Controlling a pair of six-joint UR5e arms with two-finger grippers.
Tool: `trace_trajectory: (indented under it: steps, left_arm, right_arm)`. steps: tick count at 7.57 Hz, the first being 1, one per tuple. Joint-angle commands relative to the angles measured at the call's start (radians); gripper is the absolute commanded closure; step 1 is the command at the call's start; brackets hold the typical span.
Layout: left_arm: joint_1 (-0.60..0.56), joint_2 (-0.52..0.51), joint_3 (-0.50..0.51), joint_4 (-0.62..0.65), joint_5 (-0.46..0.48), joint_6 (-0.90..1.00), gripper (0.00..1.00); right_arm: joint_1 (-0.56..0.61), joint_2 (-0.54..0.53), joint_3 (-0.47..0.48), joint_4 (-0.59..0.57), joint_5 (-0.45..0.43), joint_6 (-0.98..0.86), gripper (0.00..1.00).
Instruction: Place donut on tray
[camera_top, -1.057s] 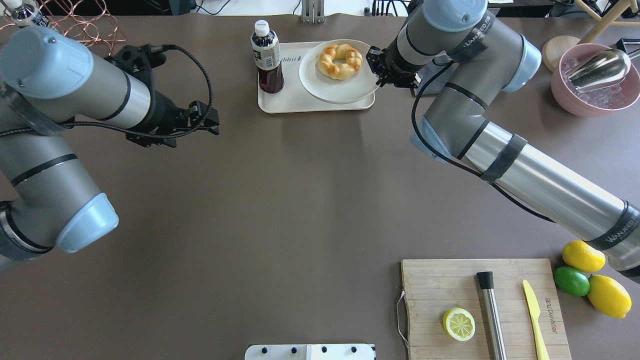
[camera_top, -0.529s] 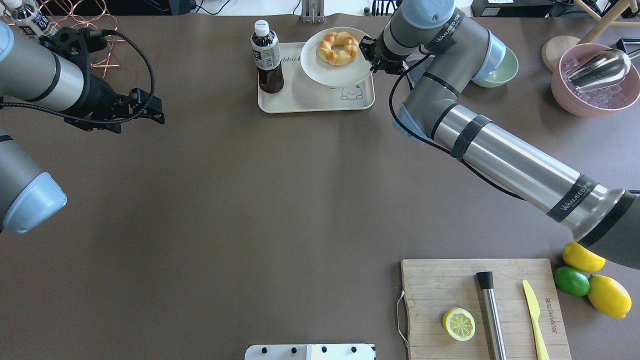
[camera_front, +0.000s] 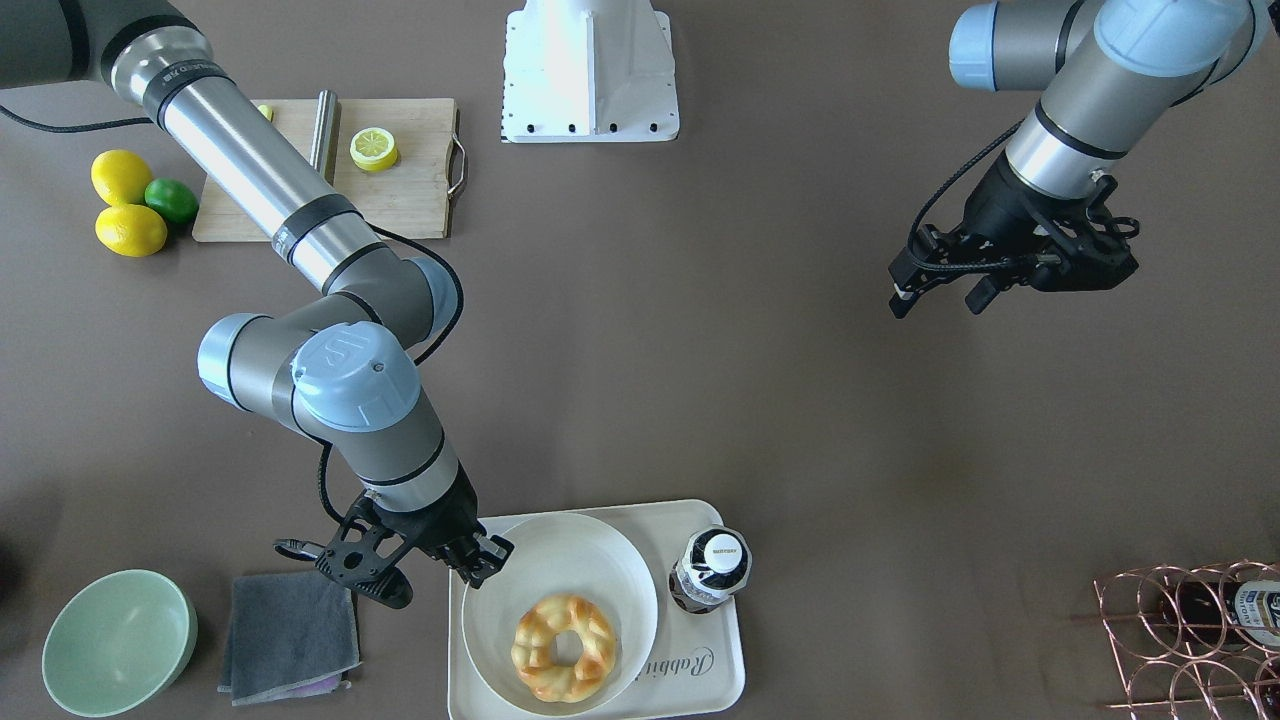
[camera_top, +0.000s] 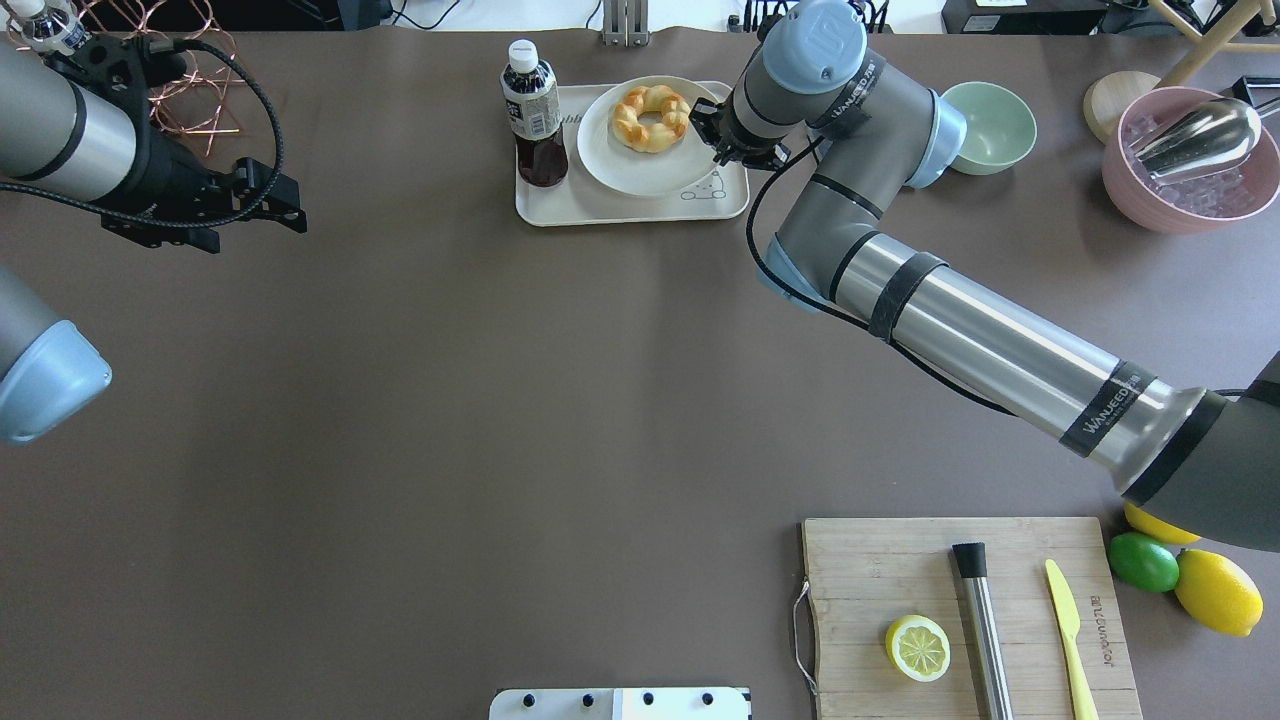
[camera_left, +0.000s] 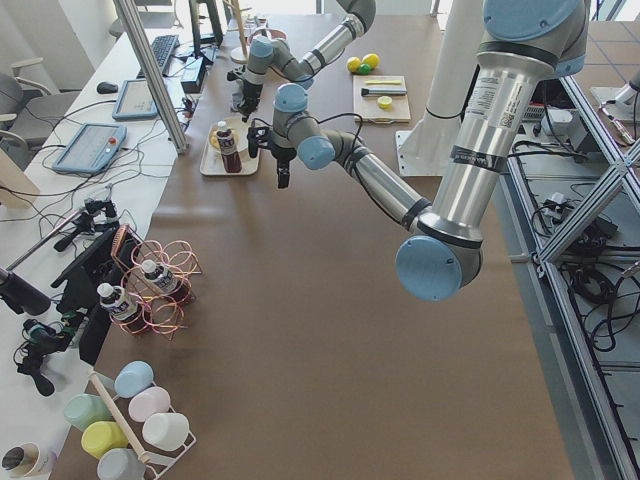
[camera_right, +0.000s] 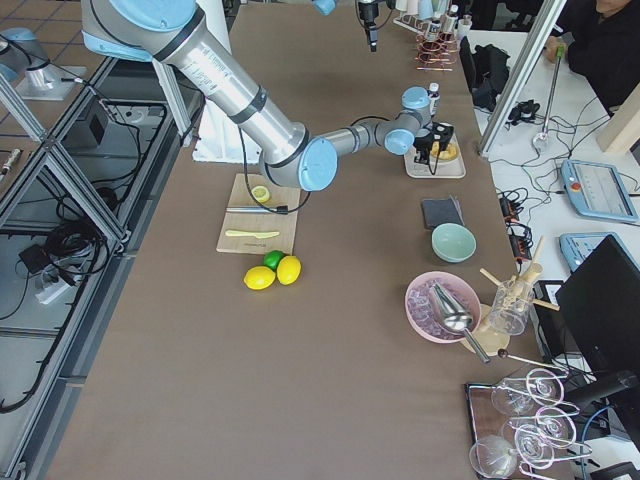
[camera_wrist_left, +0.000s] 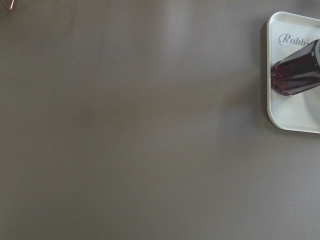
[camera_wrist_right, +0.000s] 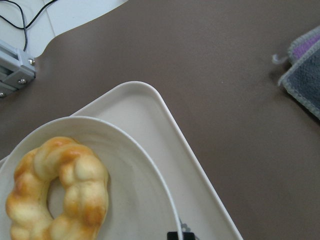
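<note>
The golden twisted donut (camera_top: 650, 117) lies in a white bowl (camera_top: 625, 170) over the cream tray (camera_top: 640, 208) at the table's far middle. My right gripper (camera_top: 718, 135) is shut on the bowl's right rim. In the front view the donut (camera_front: 563, 647), bowl (camera_front: 560, 550), tray (camera_front: 712, 668) and right gripper (camera_front: 480, 560) show at the bottom. The right wrist view shows the donut (camera_wrist_right: 60, 190), bowl (camera_wrist_right: 135, 185) and tray (camera_wrist_right: 165, 135). My left gripper (camera_top: 290, 205) is open and empty, far left of the tray.
A dark drink bottle (camera_top: 535, 110) stands on the tray's left end. A green bowl (camera_top: 990, 125) and grey cloth (camera_front: 290, 630) lie right of the tray. A pink ice bowl (camera_top: 1190, 160), cutting board (camera_top: 870, 600), lemon half (camera_top: 918, 647) and wire rack (camera_front: 1190, 630) are around.
My right gripper has carried the bowl with the donut leftwards, further over the tray, uncovering the bear drawing. My left arm has drawn back to the left.
</note>
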Motion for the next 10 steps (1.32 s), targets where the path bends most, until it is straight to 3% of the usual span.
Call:
trace_trajectory:
  steps: [1, 4, 5, 6, 7, 9, 10]
  left_arm:
    - [-0.141, 0.056, -0.018, 0.056, -0.103, 0.160, 0.02]
    - [-0.362, 0.253, 0.011, 0.075, -0.151, 0.575, 0.02]
    - [-0.438, 0.277, 0.052, 0.087, -0.149, 0.709, 0.02]
    - [-0.504, 0.292, 0.110, 0.088, -0.149, 0.850, 0.02]
    - [-0.542, 0.292, 0.150, 0.087, -0.148, 0.914, 0.02]
    - [-0.640, 0.294, 0.195, 0.087, -0.154, 1.000, 0.02]
    - [-0.647, 0.294, 0.198, 0.095, -0.152, 1.002, 0.02]
  right_arm:
    - [-0.011, 0.003, -0.001, 0.001, -0.017, -0.002, 1.00]
    - [-0.001, 0.003, -0.001, 0.001, -0.031, -0.002, 1.00]
    - [-0.001, 0.003, -0.001, 0.001, -0.049, -0.002, 0.86]
    - [-0.003, 0.003, -0.001, -0.001, -0.060, -0.003, 0.16]
    - [0.002, 0.005, 0.002, 0.001, -0.066, -0.006, 0.01]
    - [0.019, -0.005, 0.089, -0.007, -0.040, 0.000, 0.00]
    - [0.025, -0.035, 0.165, -0.039, 0.039, 0.000, 0.00]
